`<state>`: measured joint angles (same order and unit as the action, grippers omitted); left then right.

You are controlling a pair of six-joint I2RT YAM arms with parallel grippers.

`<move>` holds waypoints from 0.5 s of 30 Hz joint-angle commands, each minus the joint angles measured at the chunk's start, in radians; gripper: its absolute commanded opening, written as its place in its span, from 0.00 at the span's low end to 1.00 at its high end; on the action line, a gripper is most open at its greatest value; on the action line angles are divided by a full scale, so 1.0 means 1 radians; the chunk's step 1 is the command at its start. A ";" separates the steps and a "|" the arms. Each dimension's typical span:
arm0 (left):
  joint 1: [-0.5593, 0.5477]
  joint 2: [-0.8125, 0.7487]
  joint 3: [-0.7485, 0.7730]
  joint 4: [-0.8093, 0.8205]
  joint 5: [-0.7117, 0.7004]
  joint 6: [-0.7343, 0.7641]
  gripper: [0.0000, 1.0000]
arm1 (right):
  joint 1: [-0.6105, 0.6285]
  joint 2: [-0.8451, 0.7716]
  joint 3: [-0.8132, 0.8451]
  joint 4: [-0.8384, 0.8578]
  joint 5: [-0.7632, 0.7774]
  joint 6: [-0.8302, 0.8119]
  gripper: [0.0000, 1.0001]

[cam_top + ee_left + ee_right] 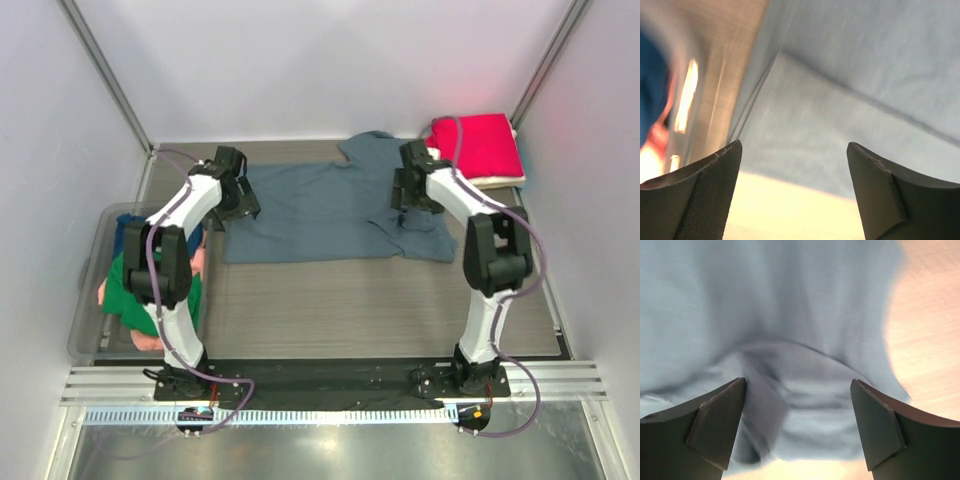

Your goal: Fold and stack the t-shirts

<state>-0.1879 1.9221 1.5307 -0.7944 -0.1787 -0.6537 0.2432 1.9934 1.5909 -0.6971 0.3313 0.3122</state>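
Observation:
A large slate grey-blue t-shirt [320,210] lies spread across the middle of the table. My left gripper [243,207] is open over its left edge; the left wrist view shows the cloth [850,115] between and beyond the fingers. My right gripper [402,212] is open over the shirt's rumpled right sleeve [805,390]. A folded red shirt [478,145] lies on a cream one [500,181] at the back right. Navy [128,228], green [125,285] and salmon-pink [148,340] shirts sit in the bin.
A clear plastic bin [88,330] stands at the table's left side, next to the left arm. White walls close in the back and both sides. A black rail runs along the near edge under the arm bases.

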 commanded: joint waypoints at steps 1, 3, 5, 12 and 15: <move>-0.005 -0.165 -0.117 0.038 0.048 -0.044 0.87 | -0.106 -0.249 -0.199 0.113 -0.048 0.134 0.91; -0.010 -0.248 -0.269 0.108 0.085 -0.075 0.86 | -0.163 -0.404 -0.413 0.186 -0.211 0.210 0.91; -0.016 -0.313 -0.401 0.182 0.102 -0.115 0.85 | -0.179 -0.523 -0.537 0.257 -0.280 0.284 0.91; -0.025 -0.344 -0.561 0.304 0.091 -0.135 0.84 | -0.268 -0.650 -0.814 0.367 -0.376 0.350 0.90; -0.024 -0.315 -0.566 0.320 0.062 -0.139 0.85 | -0.272 -0.593 -0.819 0.403 -0.402 0.350 0.88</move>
<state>-0.2241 1.5875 0.9710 -0.5503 -0.0834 -0.7719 -0.0166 1.3724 0.7696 -0.4084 0.0021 0.6189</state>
